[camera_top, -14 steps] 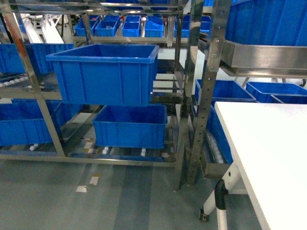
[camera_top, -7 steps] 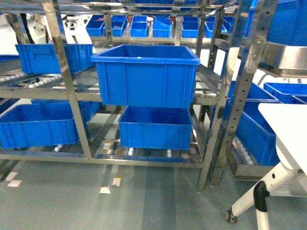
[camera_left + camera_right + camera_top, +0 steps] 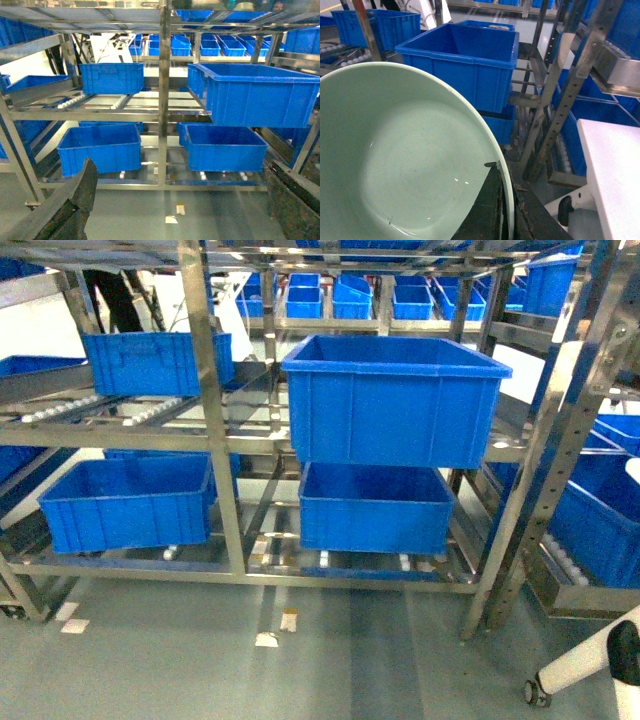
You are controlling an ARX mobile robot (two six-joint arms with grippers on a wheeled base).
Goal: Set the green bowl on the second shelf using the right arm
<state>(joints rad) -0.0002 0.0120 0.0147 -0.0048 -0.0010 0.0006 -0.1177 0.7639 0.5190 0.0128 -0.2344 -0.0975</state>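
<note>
- Pale mint-green, the green bowl fills the right wrist view, its rim pinched between the dark jaws of the right gripper, which are clenched on its right edge; the bowl hangs in the air, short of the rack.
- Stainless-steel uprights frame the rack in the head view; the second shelf, with flat bars and white rollers, runs across at mid-height.
- A large blue crate sits on that tier right of the middle upright, its front overhanging the shelf edge; a smaller blue crate sits farther back on the left, leaving bare rollers in front of it.
- Below, two more blue crates rest on the lowest tier, one either side of the middle upright, above a grey floor with a few scraps of tape.
- The left gripper shows only its two dark fingers at the bottom corners of the left wrist view, spread wide with nothing between them.
- A white worktop edge lies at the right of the right wrist view, beside a perforated steel post.
- Against the head view a second ago, the rack has slid rightward in frame: the large crate now sits near centre, and the worktop has nearly left the picture.
</note>
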